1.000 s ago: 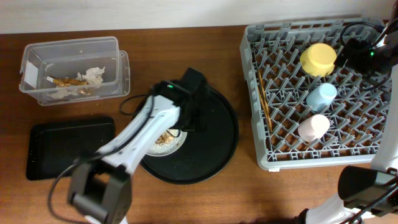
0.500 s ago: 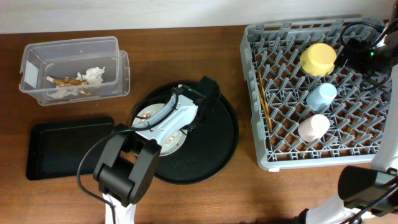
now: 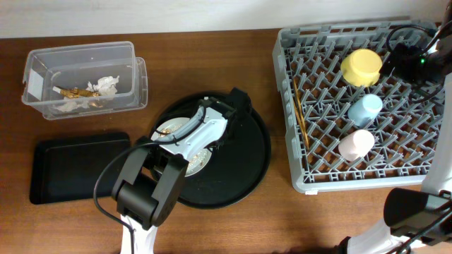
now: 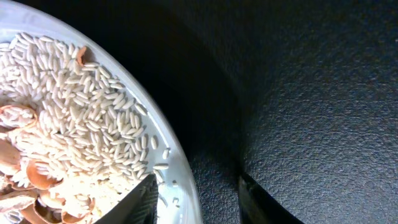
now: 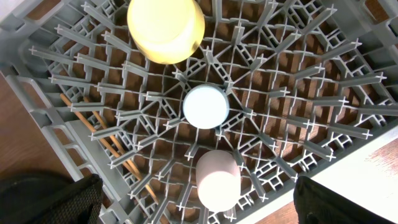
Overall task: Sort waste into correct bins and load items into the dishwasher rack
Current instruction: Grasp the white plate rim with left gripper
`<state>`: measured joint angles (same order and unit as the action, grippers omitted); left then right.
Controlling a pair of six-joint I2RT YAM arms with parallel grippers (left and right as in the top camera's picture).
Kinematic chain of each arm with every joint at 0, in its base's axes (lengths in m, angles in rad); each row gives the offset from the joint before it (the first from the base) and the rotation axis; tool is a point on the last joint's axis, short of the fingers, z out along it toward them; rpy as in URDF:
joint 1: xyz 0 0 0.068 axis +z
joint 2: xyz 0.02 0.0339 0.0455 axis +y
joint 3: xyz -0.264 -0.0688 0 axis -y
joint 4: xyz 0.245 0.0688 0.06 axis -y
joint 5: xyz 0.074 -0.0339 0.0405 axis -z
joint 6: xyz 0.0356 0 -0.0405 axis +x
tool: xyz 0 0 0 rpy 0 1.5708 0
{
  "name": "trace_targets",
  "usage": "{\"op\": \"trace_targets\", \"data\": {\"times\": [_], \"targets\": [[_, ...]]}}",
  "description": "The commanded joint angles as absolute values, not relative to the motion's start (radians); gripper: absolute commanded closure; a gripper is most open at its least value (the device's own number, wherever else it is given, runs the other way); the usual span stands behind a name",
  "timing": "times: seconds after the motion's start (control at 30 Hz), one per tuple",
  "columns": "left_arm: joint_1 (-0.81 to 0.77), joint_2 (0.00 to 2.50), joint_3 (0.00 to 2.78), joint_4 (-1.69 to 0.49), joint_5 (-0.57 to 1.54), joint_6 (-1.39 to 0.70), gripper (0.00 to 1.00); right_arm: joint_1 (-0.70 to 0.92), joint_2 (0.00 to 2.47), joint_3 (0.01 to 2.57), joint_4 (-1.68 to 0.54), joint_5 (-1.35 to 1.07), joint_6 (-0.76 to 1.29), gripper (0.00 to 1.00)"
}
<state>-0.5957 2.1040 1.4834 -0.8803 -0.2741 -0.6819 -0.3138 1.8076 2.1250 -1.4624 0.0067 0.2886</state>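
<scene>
Brown wooden table (image 3: 233, 226) (pale wall strip (image 3: 141, 14) behind) under grey rack (image 3: 332, 141)

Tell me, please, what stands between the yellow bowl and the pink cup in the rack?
The light-blue cup stands between them on the pegs; both the overhead and the right wrist views show it.

Two cups (image 3: 365, 109) (image 3: 357, 144), one bowl (image 3: 361, 66), one plate (image 3: 168, 128) — two bins (image 3: 42, 70) (image 3: 78, 169), one rack (image 3: 395, 155)

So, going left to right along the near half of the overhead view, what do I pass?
Shallow black rectangular tray → large round black tray → large square grey plastic rack.
</scene>
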Motion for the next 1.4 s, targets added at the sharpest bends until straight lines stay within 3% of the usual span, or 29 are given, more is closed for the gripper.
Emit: {"op": "trace_targets", "data": {"times": [0.0, 0.37, 0.47, 0.9, 1.03, 1.13, 1.2, 1.37], "targets": [[-0.603, 2.137, 1.494, -0.910, -0.278, -0.689, 0.64, -0.315, 1.815, 2.132, -1.462, 0.011, 0.297, 0.02], [-0.603, 2.137, 1.546, -0.971, -0.277, -0.689, 0.75, -0.315, 1.815, 2.132, -1.462, 0.012, 0.297, 0.01], [-0.603, 2.137, 1.546, -0.971, -0.264, -0.689, 0.87, -0.315, 1.815, 2.132, -1.462, 0.012, 0.297, 0.02], [-0.643, 2.137, 1.546, -0.969, -0.259, -0.689, 0.95, -0.315, 1.815, 2.132, -1.462, 0.012, 0.297, 0.02], [-0.643, 2.137, 1.546, -0.970, -0.259, -0.689, 0.95, -0.315, 1.815, 2.132, -1.462, 0.012, 0.297, 0.02], [-0.643, 2.138, 1.544, -0.970, -0.259, -0.689, 0.74, -0.315, 1.815, 2.132, -1.462, 0.011, 0.297, 0.02], [-0.643, 2.138, 1.539, -0.966, -0.259, -0.689, 0.70, -0.315, 1.815, 2.132, -1.462, 0.012, 0.297, 0.02], [-0.647, 2.145, 1.528, -0.970, -0.258, -0.689, 0.68, -0.315, 1.815, 2.132, -1.462, 0.012, 0.297, 0.01]]}}
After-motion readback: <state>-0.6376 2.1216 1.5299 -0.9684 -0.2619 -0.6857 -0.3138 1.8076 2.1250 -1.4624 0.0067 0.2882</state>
